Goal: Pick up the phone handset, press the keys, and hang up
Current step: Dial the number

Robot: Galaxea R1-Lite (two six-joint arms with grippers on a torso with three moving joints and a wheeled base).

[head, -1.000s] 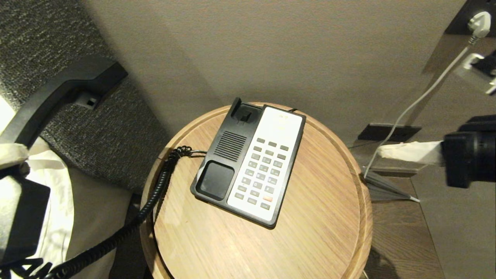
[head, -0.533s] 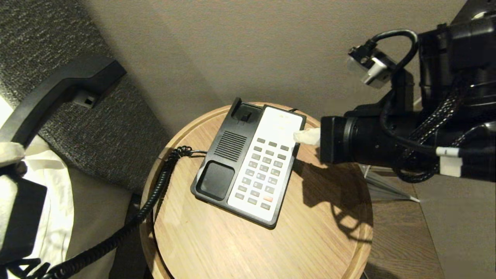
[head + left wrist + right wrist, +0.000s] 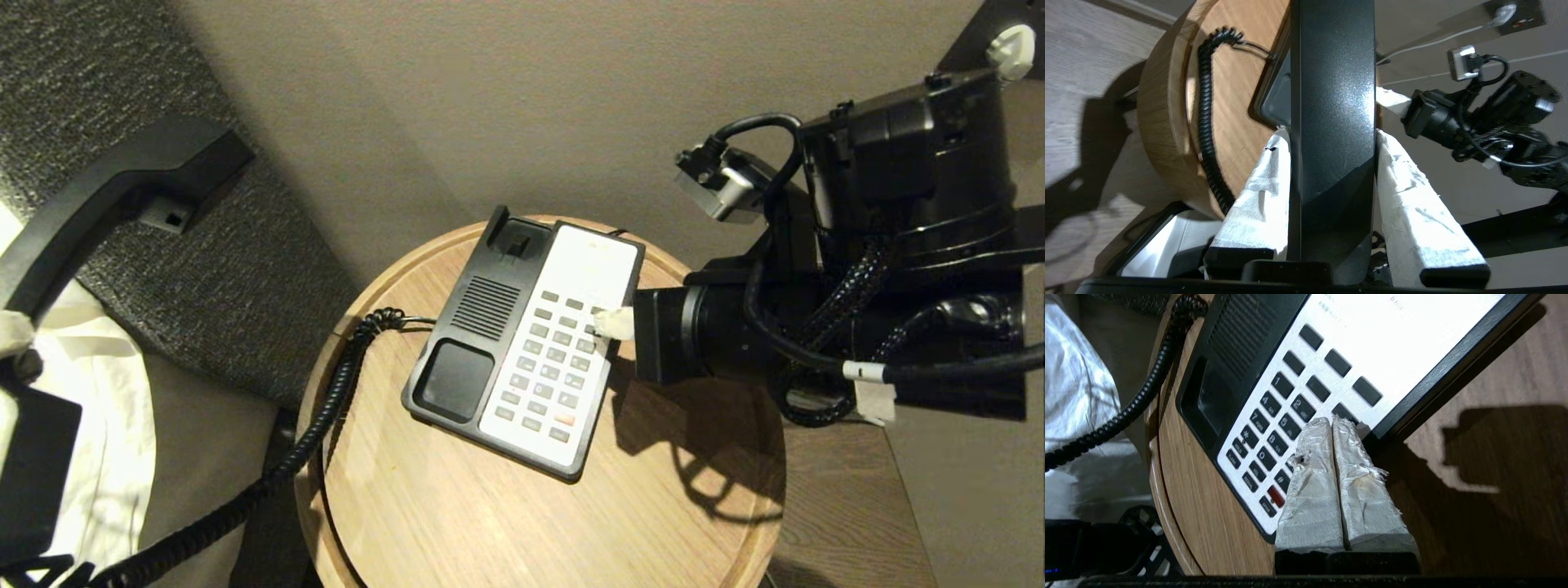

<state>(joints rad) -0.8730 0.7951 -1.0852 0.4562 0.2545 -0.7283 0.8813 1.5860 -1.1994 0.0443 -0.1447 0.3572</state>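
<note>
The black phone handset (image 3: 122,192) hangs in the air left of the table, and my left gripper (image 3: 1333,136) is shut on it, its white-wrapped fingers (image 3: 1412,204) pressed to both sides. The handset's coiled cord (image 3: 326,408) runs down to the black phone base (image 3: 465,351) on the round wooden table (image 3: 694,490). My right gripper (image 3: 608,322) reaches in from the right, shut with nothing in it. Its tips (image 3: 1331,422) lie on the right column of the grey keys (image 3: 555,363) in the white faceplate. The red key (image 3: 1276,496) is uncovered.
The empty handset cradle (image 3: 514,241) runs along the left side of the base. A grey upholstered panel (image 3: 245,286) and white cloth (image 3: 114,425) lie left of the table. On the wall at the upper right is a white plug (image 3: 1008,45).
My right arm has swung in from the right edge, across the table rim, until its shut tips reached the keys. The left gripper has kept the handset almost still.
</note>
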